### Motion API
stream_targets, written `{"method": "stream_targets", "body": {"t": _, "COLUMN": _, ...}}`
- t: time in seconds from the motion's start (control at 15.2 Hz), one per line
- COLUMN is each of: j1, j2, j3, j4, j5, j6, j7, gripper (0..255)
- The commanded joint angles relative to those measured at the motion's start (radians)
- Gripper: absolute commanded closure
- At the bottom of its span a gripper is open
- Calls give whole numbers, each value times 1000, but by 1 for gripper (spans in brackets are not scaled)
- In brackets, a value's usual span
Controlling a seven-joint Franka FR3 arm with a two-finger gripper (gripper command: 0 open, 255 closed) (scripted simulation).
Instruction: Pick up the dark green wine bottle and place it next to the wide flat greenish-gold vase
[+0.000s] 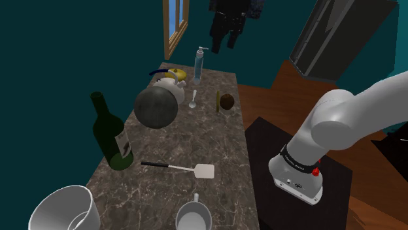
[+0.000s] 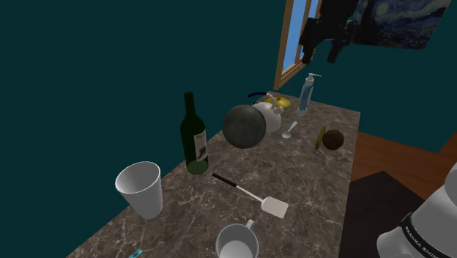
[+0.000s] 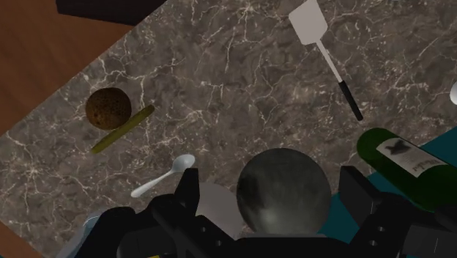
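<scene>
The dark green wine bottle (image 1: 111, 136) (image 2: 194, 135) stands upright with a white label near the wall edge of the marble counter (image 1: 216, 140). The greenish-gold vase (image 1: 218, 100) (image 2: 320, 137) (image 3: 123, 128) shows as a thin disc on edge, touching a brown ball (image 1: 227, 101). My black gripper (image 1: 223, 39) (image 2: 322, 50) hangs high above the counter's far end, open and holding nothing. In the wrist view the gripper (image 3: 271, 179) looks down on a dark grey sphere (image 3: 284, 192), with the bottle (image 3: 410, 165) off beside one finger.
The grey sphere (image 1: 155, 106) sits between bottle and vase, with a white teapot (image 1: 171, 82), a clear pump bottle (image 1: 198, 65) and a spoon (image 1: 193, 99) behind it. A spatula (image 1: 180, 168), a white cup (image 1: 65, 209) and a mug (image 1: 193, 215) lie nearer.
</scene>
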Motion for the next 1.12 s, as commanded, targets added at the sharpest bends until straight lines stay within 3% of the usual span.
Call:
{"method": "stream_targets", "body": {"t": 0.0, "j1": 10, "j2": 47, "j3": 39, "j4": 21, "j5": 12, "j6": 28, "j7": 43, "gripper": 0}}
{"method": "stream_targets", "body": {"t": 0.53, "j1": 36, "j2": 273, "j3": 184, "j4": 164, "j5": 8, "j6": 120, "j7": 217, "gripper": 0}}
{"method": "stream_targets", "body": {"t": 1.06, "j1": 73, "j2": 555, "j3": 308, "j4": 387, "j5": -93, "j6": 166, "j7": 415, "gripper": 0}}
